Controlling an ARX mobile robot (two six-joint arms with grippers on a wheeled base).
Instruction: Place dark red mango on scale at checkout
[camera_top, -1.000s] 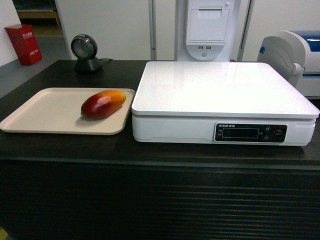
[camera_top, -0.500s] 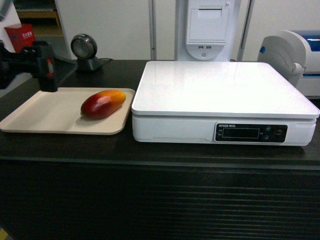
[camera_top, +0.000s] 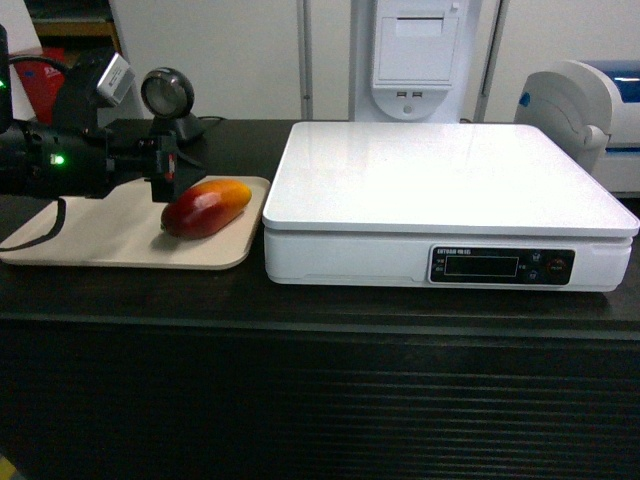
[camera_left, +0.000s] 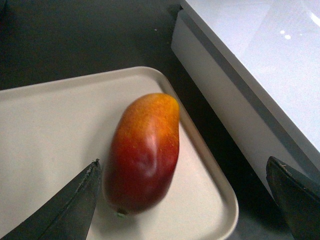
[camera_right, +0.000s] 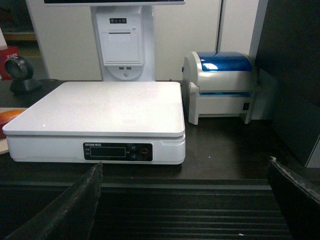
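The dark red mango (camera_top: 205, 207) lies at the right end of a beige tray (camera_top: 90, 235) on the dark checkout counter (camera_top: 300, 310). Its yellow-orange end points toward the scale (camera_top: 440, 180), which stands just to the right with nothing on its white top. My left gripper (camera_top: 163, 178) hovers over the tray at the mango's left end. In the left wrist view it (camera_left: 182, 161) is open wide, with the mango (camera_left: 145, 150) between the fingers, close to the left one. My right gripper (camera_right: 185, 165) is open and holds nothing, low before the counter's ribbed front and facing the scale (camera_right: 100, 107).
A round black scanner (camera_top: 170, 100) stands behind the tray. A white and blue label printer (camera_top: 590, 100) sits at the back right, next to the scale. A white terminal (camera_top: 415, 50) rises behind the scale. A red box (camera_top: 45, 80) is far left.
My left arm came in from the left and moved right across the tray to the mango. Mango, tray and scale stayed put.
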